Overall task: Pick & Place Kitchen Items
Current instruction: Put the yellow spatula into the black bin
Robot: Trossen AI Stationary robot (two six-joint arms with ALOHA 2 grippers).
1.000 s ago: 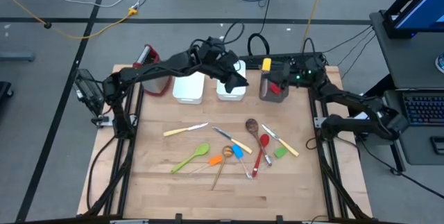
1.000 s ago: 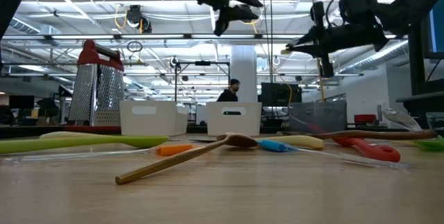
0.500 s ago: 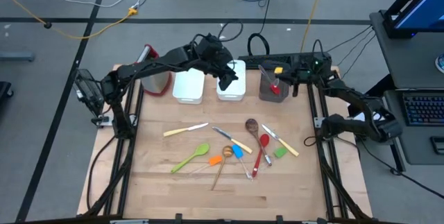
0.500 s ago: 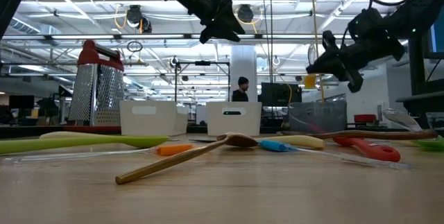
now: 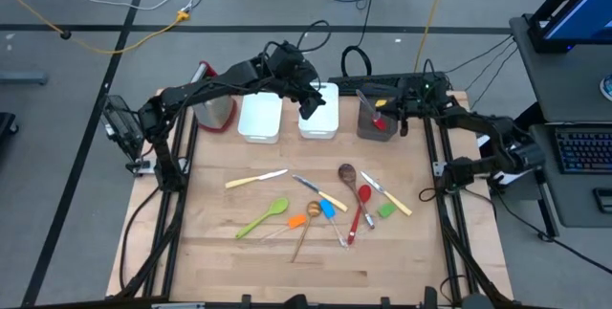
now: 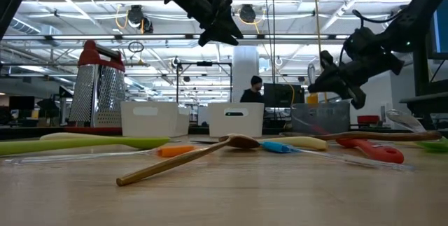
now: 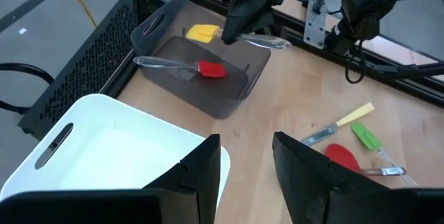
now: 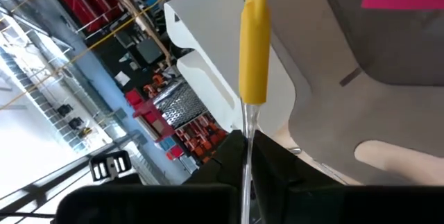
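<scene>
Right wrist view: the right tool [image 8: 248, 156] pinches a clear-handled yellow spatula [image 8: 254, 44] above the smooth grey bin [image 7: 229, 96]; left tool [image 7: 244, 172] parted, empty.

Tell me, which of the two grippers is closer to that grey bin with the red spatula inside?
The right. The right gripper hangs at the grey bin's rim, holding a yellow spatula over it. The left gripper hovers over the neighbouring white bin.

Lab hall — ceiling trusses [image 6: 105, 40], floor cables [image 5: 115, 8]
</scene>
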